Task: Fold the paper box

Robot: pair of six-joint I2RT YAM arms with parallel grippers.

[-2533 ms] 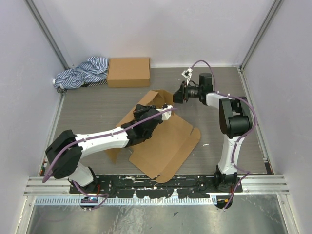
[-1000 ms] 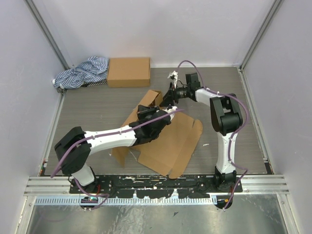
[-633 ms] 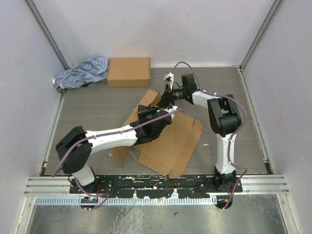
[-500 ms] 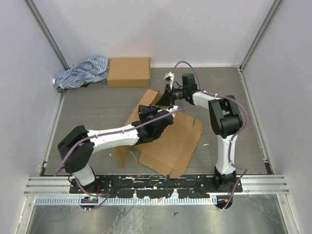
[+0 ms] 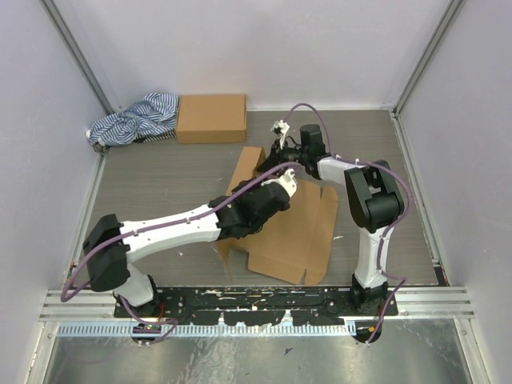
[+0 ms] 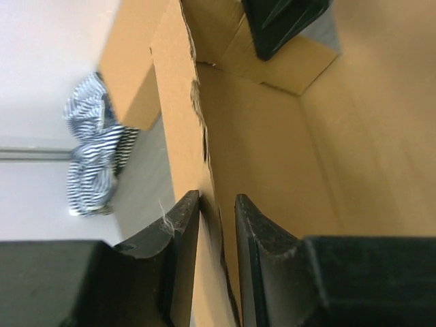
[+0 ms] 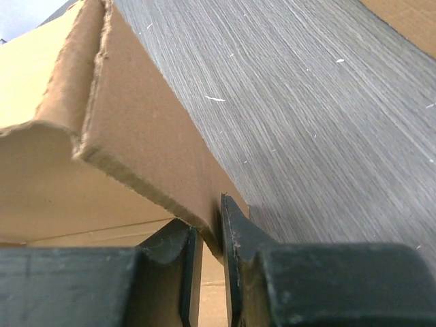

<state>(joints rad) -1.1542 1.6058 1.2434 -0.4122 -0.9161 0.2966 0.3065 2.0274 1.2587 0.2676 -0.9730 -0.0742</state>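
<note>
The paper box (image 5: 298, 230) is a brown die-cut cardboard sheet, partly folded, in the middle of the table. Its far-left wall (image 5: 250, 164) stands upright. My left gripper (image 5: 278, 186) reaches in from the left and is opening around the edge of a raised wall (image 6: 178, 109), with one finger on each face (image 6: 216, 216). My right gripper (image 5: 280, 155) is at the box's far corner, shut on a corner flap (image 7: 136, 136) that sits between its fingers (image 7: 208, 235). The right gripper's black fingers also show at the top of the left wrist view (image 6: 283, 24).
A compact brown box (image 5: 211, 118) and a blue-and-white striped cloth (image 5: 134, 118) lie at the back left against the wall; the cloth also shows in the left wrist view (image 6: 90, 155). White walls enclose the grey table (image 5: 160, 176). A metal rail (image 5: 256, 300) runs along the near edge.
The cardboard has slid right and its near part has swung to the right. My left arm has moved right with it. My right gripper has drawn in at the far corner.
</note>
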